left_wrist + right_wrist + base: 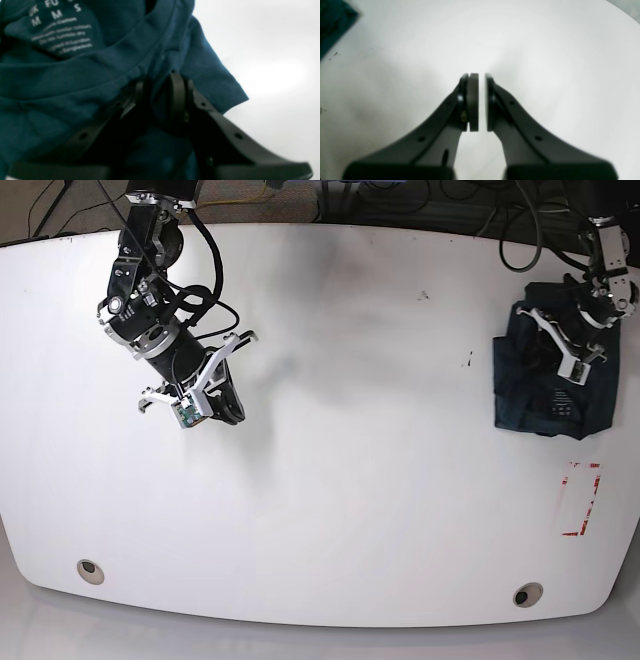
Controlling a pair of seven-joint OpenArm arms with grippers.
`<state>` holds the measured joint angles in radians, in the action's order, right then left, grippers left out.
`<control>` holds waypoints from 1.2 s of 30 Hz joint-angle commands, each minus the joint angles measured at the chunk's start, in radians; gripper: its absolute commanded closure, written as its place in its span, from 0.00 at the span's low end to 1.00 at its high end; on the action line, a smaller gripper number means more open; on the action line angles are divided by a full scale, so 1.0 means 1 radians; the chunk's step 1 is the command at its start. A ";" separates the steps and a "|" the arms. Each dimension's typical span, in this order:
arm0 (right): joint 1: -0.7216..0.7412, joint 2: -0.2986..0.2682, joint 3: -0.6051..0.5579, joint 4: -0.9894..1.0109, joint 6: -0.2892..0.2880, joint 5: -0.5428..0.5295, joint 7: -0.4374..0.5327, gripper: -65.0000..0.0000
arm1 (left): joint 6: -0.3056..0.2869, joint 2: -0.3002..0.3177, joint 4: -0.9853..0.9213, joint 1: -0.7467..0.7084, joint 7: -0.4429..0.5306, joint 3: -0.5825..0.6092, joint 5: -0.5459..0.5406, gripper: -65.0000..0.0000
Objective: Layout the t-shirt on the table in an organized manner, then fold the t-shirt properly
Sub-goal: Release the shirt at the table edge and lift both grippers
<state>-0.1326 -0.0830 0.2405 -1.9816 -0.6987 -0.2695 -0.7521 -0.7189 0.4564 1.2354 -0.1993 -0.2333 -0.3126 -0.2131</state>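
Observation:
The dark teal t-shirt (530,400) lies folded in a rough bundle near the table's (350,480) right edge in the base view. Up close in the left wrist view, the t-shirt (62,75) shows its neck label (60,32) with white print at the upper left. My left gripper (158,92) is shut on a fold of the cloth just below the collar seam. My right gripper (481,100) hovers over bare table (545,50), shut with nothing between its pads. A corner of the t-shirt (332,22) shows at that view's top left. In the base view my right gripper (230,405) hangs over the table's left half.
A red tape rectangle (583,500) marks the table below the shirt. Two round grommet holes (90,570) (527,594) sit near the front edge. Cables (400,200) run behind the back edge. A few dark specks (468,360) lie left of the shirt.

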 commanded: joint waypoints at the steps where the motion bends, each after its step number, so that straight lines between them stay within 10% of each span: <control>1: -0.005 -0.004 0.001 -0.022 0.001 -0.020 0.026 0.95 | 0.021 0.038 -0.018 -0.012 -0.105 -0.010 0.070 0.82; 36: -0.074 -0.002 0.004 -0.038 0.001 -0.057 0.029 0.95 | 0.021 0.244 -0.033 -0.024 -0.102 -0.046 0.070 0.82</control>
<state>-0.2165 -0.0803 0.2417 -1.9953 -0.6987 -0.2852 -0.7456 -0.7040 0.6735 1.1927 -0.2306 -0.3485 -0.3450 -0.1352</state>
